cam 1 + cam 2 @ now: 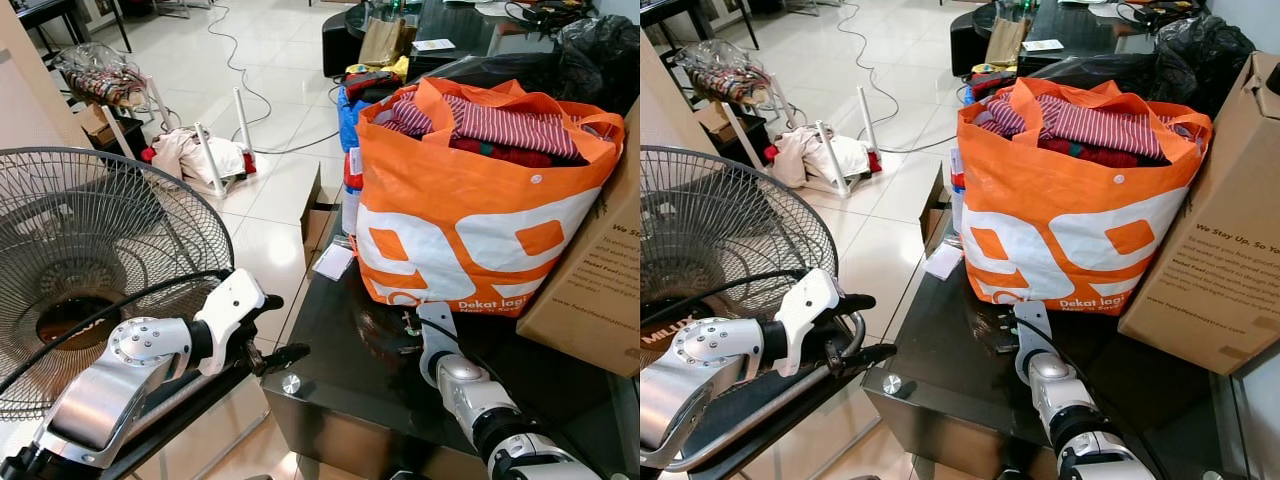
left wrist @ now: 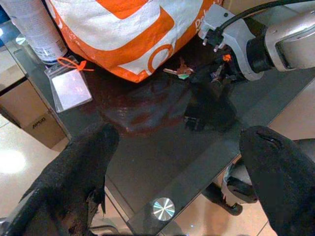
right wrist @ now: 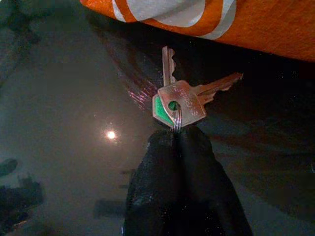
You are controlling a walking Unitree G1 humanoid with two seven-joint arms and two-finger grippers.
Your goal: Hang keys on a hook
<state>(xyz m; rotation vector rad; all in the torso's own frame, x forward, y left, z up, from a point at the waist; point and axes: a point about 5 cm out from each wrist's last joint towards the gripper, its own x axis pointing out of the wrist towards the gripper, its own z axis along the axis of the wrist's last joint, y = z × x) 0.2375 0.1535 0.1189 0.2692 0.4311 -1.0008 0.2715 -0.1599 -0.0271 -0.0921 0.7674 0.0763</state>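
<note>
A small bunch of brass keys (image 3: pixel 179 101), one with a green head, lies on the dark glass table (image 1: pixel 330 350) just in front of the orange bag. My right gripper (image 3: pixel 176 133) is shut on the key ring, its black fingers pressed together low over the glass. The left wrist view shows the keys (image 2: pixel 177 73) and the right gripper (image 2: pixel 215 73) beside the bag's base. Off the table's near left corner, my left gripper (image 1: pixel 283 328) hangs open with nothing between its fingers (image 2: pixel 81 172).
A full orange shopping bag (image 1: pixel 470 200) stands on the table with a cardboard box (image 1: pixel 590 270) to its right. A badge holder (image 2: pixel 69 88) and a spray can (image 2: pixel 34 27) sit near the table's left edge. A standing fan (image 1: pixel 90 270) is close on my left.
</note>
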